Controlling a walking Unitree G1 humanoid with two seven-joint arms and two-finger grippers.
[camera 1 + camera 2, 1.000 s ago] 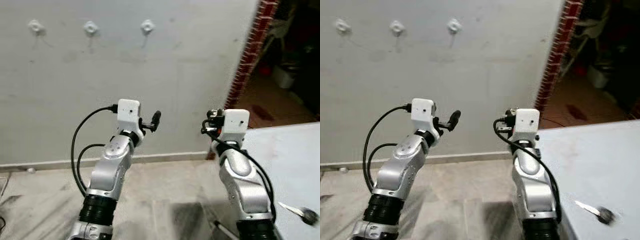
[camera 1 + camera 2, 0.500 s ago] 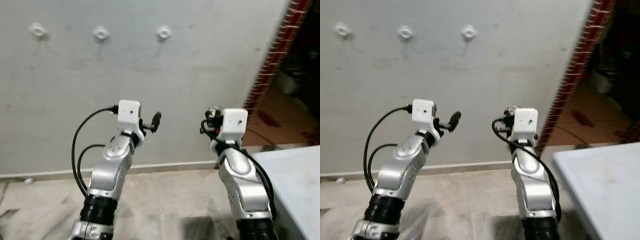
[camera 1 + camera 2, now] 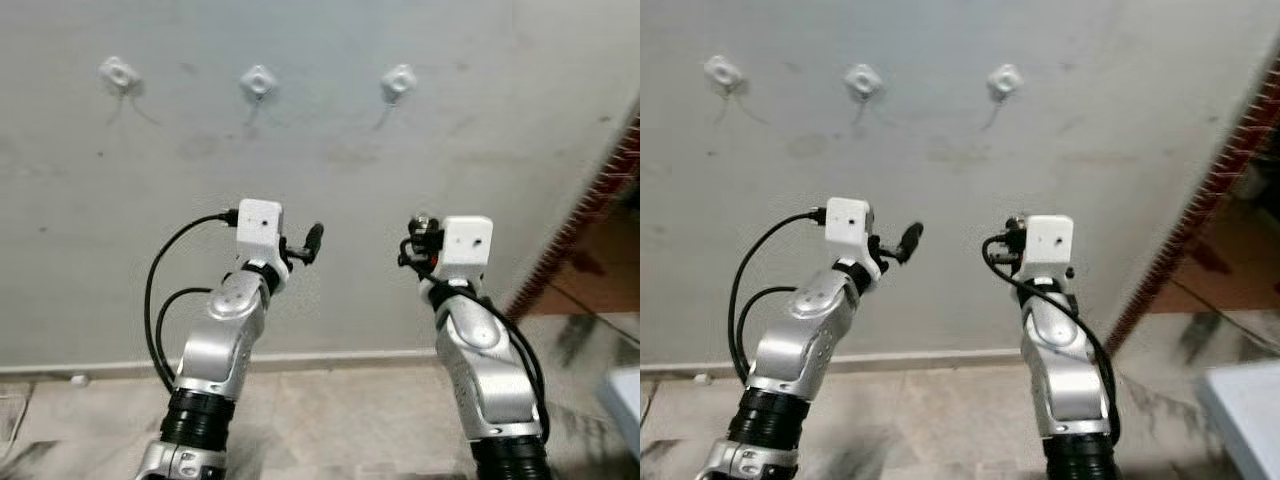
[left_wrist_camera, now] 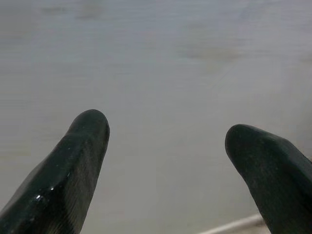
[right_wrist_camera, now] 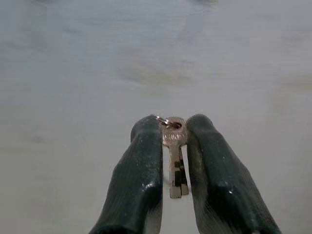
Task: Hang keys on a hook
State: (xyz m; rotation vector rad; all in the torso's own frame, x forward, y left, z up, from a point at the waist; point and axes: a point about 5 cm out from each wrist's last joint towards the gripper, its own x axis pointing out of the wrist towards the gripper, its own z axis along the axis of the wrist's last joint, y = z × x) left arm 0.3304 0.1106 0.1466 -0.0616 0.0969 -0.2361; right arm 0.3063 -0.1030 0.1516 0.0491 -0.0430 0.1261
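Facing the wall, the right gripper grasps a key while the left gripper hangs released; next, seemingly, raising it to a hook.

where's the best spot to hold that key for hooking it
As the right pincer has it: black fingers clamping the small brass key by its head from both sides, ring at the tips, free to slip over a white wall hook.

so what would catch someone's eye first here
Three white hooks in a row high on the grey wall, above both raised arms. The right hand pinches a brass key between its black fingers; the left hand is open, pointing at bare wall.
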